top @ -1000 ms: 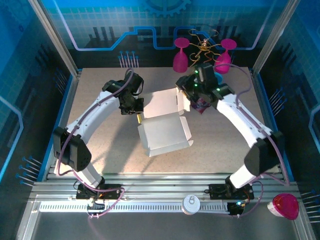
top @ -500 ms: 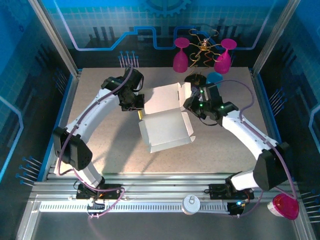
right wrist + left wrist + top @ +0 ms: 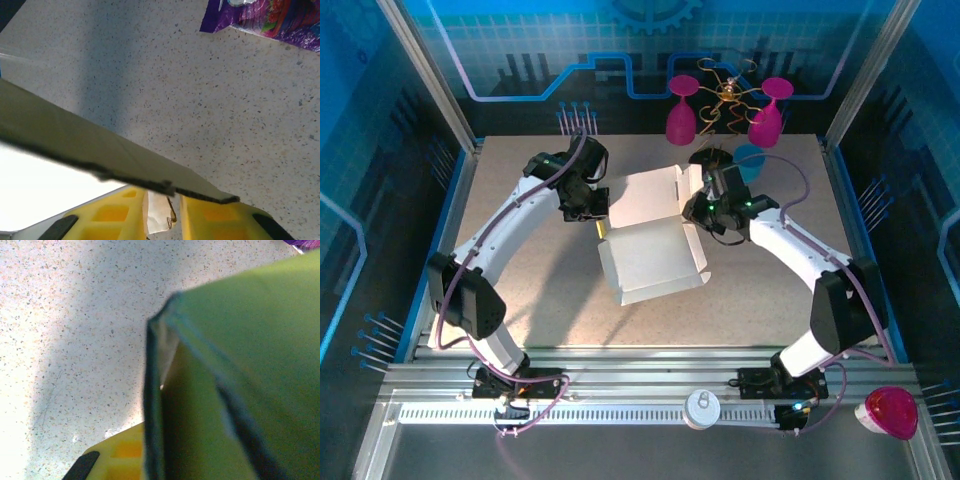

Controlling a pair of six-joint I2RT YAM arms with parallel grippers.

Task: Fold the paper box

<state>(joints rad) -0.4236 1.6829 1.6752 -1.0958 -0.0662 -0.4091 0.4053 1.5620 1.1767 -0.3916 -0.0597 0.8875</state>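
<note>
The paper box (image 3: 655,262), a half-formed tray of thin card with its lid panel open at the far side, sits mid-surface (image 3: 530,270) between the arms. The left gripper (image 3: 597,218) is closed, seemingly pinching the tray's far left corner. The right gripper (image 3: 698,210) has its fingers (image 3: 112,215) slightly apart around a flap edge. The card looks light, springy and easily creased, so edges beside fold lines seem the best holds.
</note>
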